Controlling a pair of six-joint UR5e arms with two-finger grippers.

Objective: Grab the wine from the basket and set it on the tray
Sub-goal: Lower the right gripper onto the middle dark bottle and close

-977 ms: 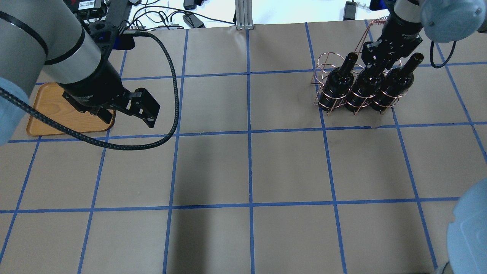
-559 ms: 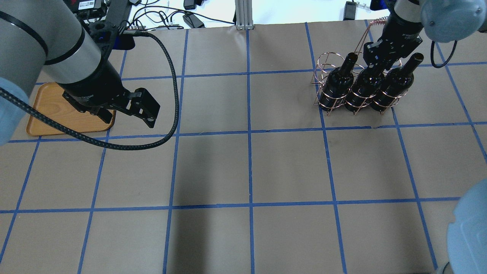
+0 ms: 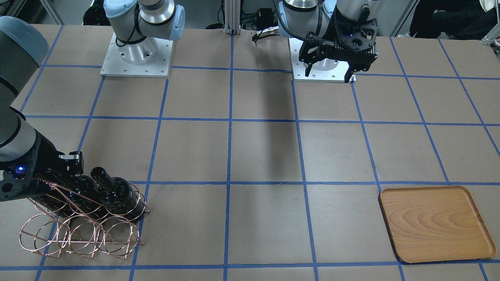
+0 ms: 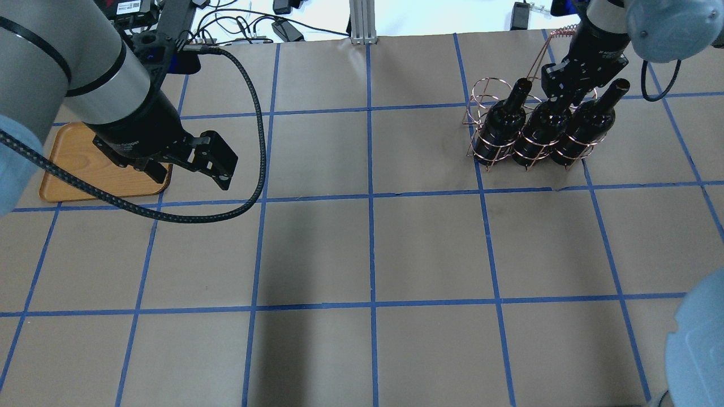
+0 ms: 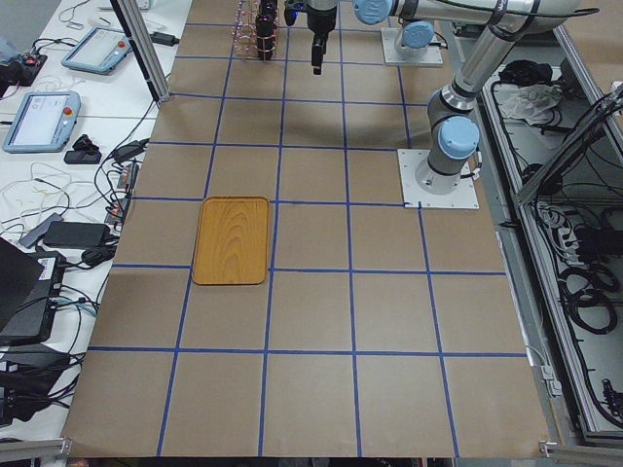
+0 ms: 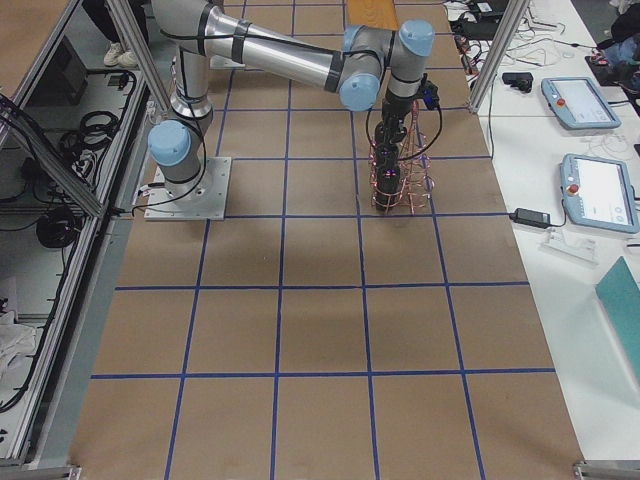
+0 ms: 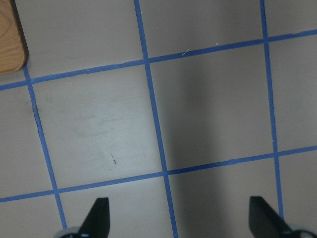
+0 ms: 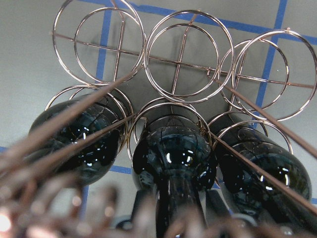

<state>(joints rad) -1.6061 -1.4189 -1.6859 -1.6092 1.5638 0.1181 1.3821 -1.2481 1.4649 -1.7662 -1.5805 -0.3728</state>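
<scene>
Three near-black wine bottles stand in the near row of the copper wire basket (image 4: 485, 96): left (image 4: 500, 127), middle (image 4: 540, 131) and right (image 4: 584, 127). My right gripper (image 4: 561, 93) is over the middle bottle's neck. In the right wrist view its gripper (image 8: 177, 218) has a finger (image 8: 137, 210) on either side of that neck (image 8: 176, 198) with slim gaps, so it looks open. The basket's far hoops (image 8: 183, 59) are empty. My left gripper (image 4: 192, 175) is open and empty, hovering by the wooden tray (image 4: 73, 164). The empty tray also shows in the front view (image 3: 433, 222).
The table is brown paper with a blue tape grid (image 4: 370, 195). The left arm's black cable (image 4: 257, 141) loops over the table next to the tray. Cables and boxes (image 4: 283, 25) lie past the far edge. The basket's twisted handle (image 4: 557, 35) rises beside the right wrist.
My right gripper has closed slightly around the middle bottle's neck. The bottles, the basket and the left arm have not moved.
</scene>
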